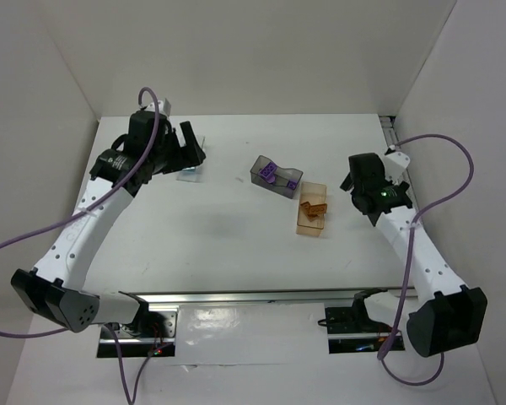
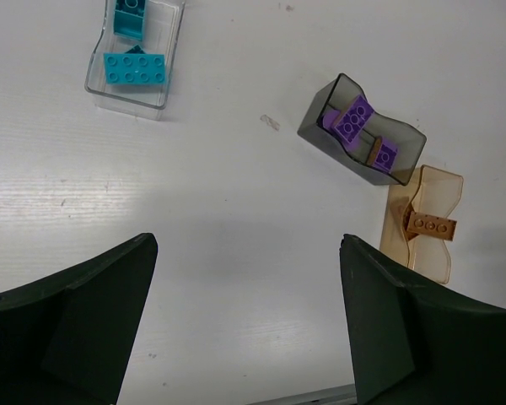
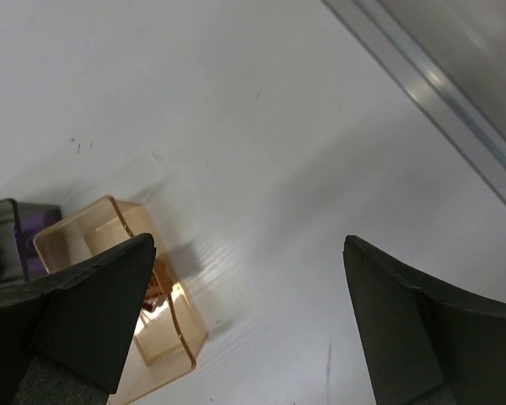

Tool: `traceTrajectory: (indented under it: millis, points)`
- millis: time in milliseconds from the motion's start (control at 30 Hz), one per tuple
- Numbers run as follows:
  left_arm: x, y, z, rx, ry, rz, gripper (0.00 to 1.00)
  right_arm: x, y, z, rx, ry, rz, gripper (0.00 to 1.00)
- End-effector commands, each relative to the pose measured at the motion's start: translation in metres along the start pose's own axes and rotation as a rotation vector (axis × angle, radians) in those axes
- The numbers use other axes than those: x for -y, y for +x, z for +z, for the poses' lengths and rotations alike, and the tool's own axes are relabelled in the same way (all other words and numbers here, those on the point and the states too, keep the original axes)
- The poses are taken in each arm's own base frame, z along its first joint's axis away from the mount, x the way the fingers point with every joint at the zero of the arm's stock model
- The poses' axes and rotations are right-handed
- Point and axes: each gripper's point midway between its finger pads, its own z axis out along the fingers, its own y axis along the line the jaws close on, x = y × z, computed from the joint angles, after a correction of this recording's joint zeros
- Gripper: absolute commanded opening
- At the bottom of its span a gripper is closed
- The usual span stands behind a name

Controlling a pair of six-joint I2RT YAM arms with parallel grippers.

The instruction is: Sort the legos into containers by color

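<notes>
The clear bin [image 2: 165, 66] holds teal legos [image 2: 135, 67]; it lies under my left gripper [image 1: 191, 148] in the top view. The smoky grey bin [image 2: 407, 140] holds purple legos [image 2: 354, 118] and a small brownish piece [image 2: 375, 150]. The orange-tan bin [image 2: 448, 184] holds an orange-brown lego [image 2: 431, 225]. My left gripper [image 2: 249, 245] is open and empty above bare table. My right gripper [image 3: 249, 245] is open and empty just right of the orange-tan bin [image 3: 67, 234]; the grey bin [image 3: 8, 221] shows at the left edge of that view.
White walls enclose the table [image 1: 236, 245] on the left, back and right. A metal rail [image 3: 438, 93] runs along the table's right edge, and another [image 1: 261, 297] along the near edge. The grey bin [image 1: 263, 165] and orange-tan bin [image 1: 308, 226] touch at mid-table.
</notes>
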Motion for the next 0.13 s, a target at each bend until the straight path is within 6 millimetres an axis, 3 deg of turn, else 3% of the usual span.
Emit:
traceTrajectory:
  millis: [0,100]
  points:
    - [0.0036,-0.0074,-0.0099,0.035,0.024,-0.002,0.95,-0.0186,0.0035,0.0021,-0.018,-0.089,0.014,1.0]
    - [0.0036,-0.0074,-0.0099,0.035,0.024,-0.002,0.95,-0.0189,0.004,0.0051,-0.024,-0.091,-0.004,1.0]
